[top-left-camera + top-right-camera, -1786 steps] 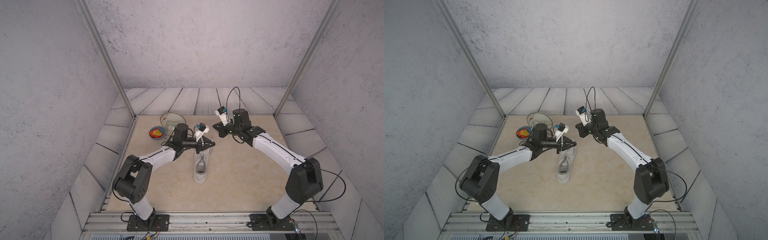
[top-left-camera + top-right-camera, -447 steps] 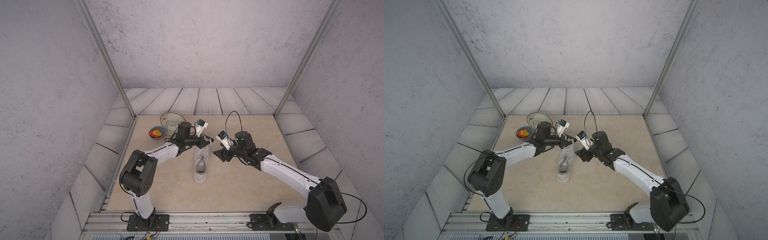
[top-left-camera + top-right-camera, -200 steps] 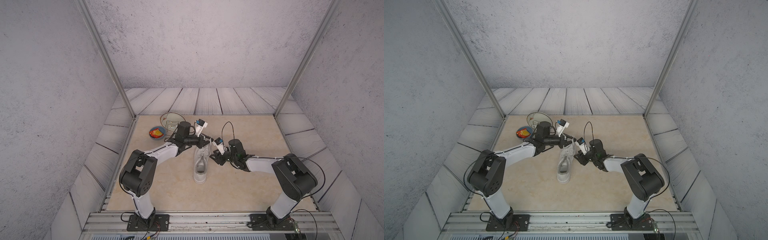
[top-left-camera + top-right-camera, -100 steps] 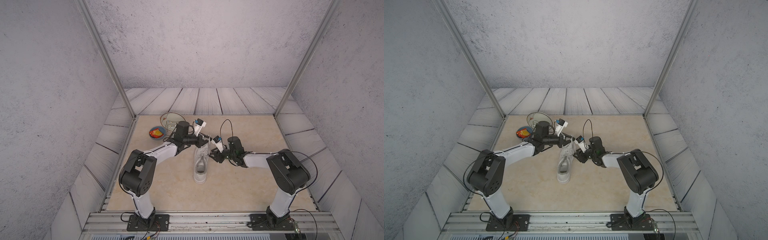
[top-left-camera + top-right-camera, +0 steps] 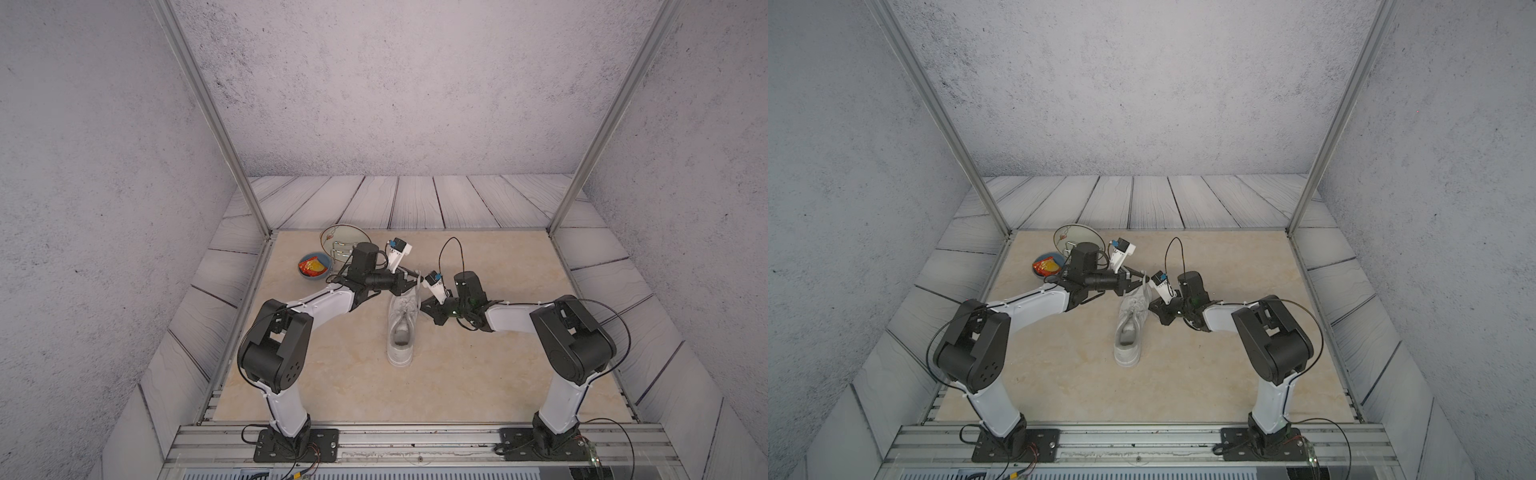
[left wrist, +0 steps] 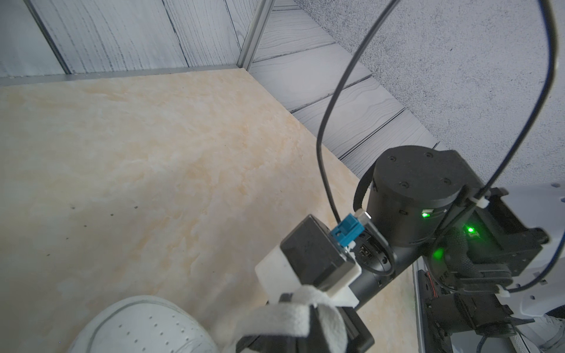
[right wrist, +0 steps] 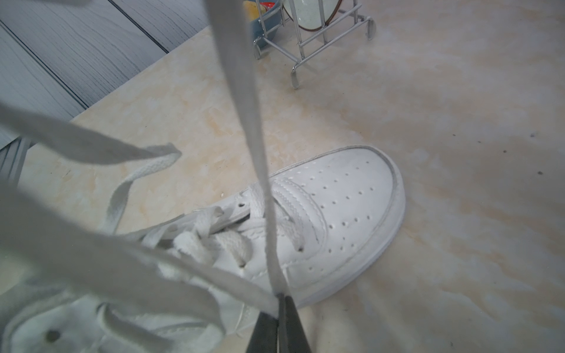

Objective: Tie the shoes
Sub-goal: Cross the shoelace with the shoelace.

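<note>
In both top views the shoe lies mid-tabletop, toe toward the far edge and heel toward the near one. The left gripper hangs over the toe end. A lace rises from the eyelets to it, probably lifted so that the strand is clear of the shoe. The right gripper sits low, just beside the shoe's right flank. A bowl and a plate rack stand close together, toward the far left corner.

In the left wrist view the lace is looped over the left gripper, which is closed on it. The toe shows below, and the right arm's wrist is close by.

In the right wrist view the right gripper has its tips pressed together, pinching the lace where a taut strand running upward meets a slack one trailing off. The shoe is right beneath. This looks like the start of a crossing: one strand held up, the other pinched to be pulled across. No knot is formed yet.
</note>
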Action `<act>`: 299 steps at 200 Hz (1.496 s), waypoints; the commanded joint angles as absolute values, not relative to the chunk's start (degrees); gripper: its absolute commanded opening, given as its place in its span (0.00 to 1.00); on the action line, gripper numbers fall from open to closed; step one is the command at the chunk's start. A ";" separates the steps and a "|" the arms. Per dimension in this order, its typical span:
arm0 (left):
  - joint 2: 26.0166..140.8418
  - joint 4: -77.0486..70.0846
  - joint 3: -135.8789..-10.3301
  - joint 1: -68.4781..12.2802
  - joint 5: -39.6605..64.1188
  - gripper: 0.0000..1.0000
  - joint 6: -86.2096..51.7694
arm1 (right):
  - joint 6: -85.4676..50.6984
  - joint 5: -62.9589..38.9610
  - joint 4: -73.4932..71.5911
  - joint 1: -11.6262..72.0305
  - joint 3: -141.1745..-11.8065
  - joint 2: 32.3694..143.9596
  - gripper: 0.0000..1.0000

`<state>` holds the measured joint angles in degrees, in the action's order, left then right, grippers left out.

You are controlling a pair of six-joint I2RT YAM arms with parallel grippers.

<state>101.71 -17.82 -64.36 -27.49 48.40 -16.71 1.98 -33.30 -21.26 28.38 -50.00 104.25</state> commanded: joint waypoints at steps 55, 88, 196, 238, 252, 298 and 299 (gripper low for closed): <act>100.40 -16.71 -63.79 -27.64 47.66 0.00 -15.91 | 2.37 -28.47 -16.75 28.54 -46.48 95.51 0.00; 100.11 -16.33 -63.55 -27.69 47.46 0.00 -15.56 | 2.56 -26.62 -14.55 28.53 -45.97 92.95 0.01; 99.74 -16.99 -63.35 -27.62 48.05 0.00 -15.90 | 1.09 -30.38 -17.10 28.57 -46.79 94.01 0.08; 99.50 -17.11 -63.12 -27.51 48.39 0.00 -15.91 | -0.07 -33.06 -19.20 28.54 -48.94 96.65 0.13; 99.41 -17.14 -63.11 -27.51 48.40 0.00 -15.98 | -0.16 -33.12 -19.36 28.57 -49.35 97.03 0.14; 99.25 -17.41 -62.81 -27.17 48.37 0.00 -16.26 | 0.12 -30.98 -19.50 28.56 -48.37 95.78 0.00; 99.24 -17.45 -62.78 -27.16 48.31 0.00 -16.26 | 0.10 -30.74 -19.46 28.65 -48.27 95.70 0.00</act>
<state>101.12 -16.51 -63.59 -27.46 47.79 -16.53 0.12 -31.92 -18.76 28.38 -48.27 95.83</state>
